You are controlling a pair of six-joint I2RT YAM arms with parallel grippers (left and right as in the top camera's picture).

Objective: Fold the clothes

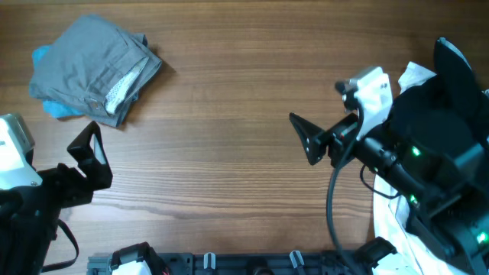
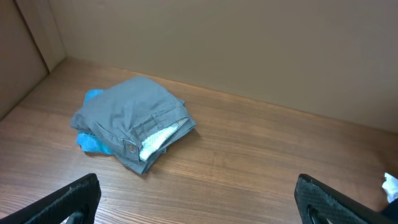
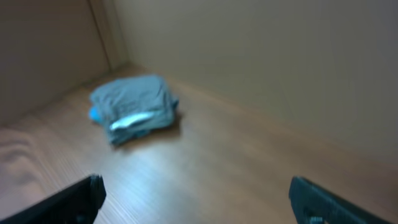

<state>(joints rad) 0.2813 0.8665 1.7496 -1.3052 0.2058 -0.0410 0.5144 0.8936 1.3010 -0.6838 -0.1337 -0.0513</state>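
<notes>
Noted grey shorts [image 1: 95,65] folded, far-left corner; L gripper [image 1: 92,159], R gripper [image 1: 302,139] spread, empty. Risk of undoing fold w/ careless grab.

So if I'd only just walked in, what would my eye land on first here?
Probably the folded grey shorts at the far left of the table, lying on something bright blue that peeks out underneath. Next, the two black arms: the left gripper and right gripper both hang open over bare wood, holding nothing. White cloth is heaped at the right edge, partly hidden by the right arm.
</notes>
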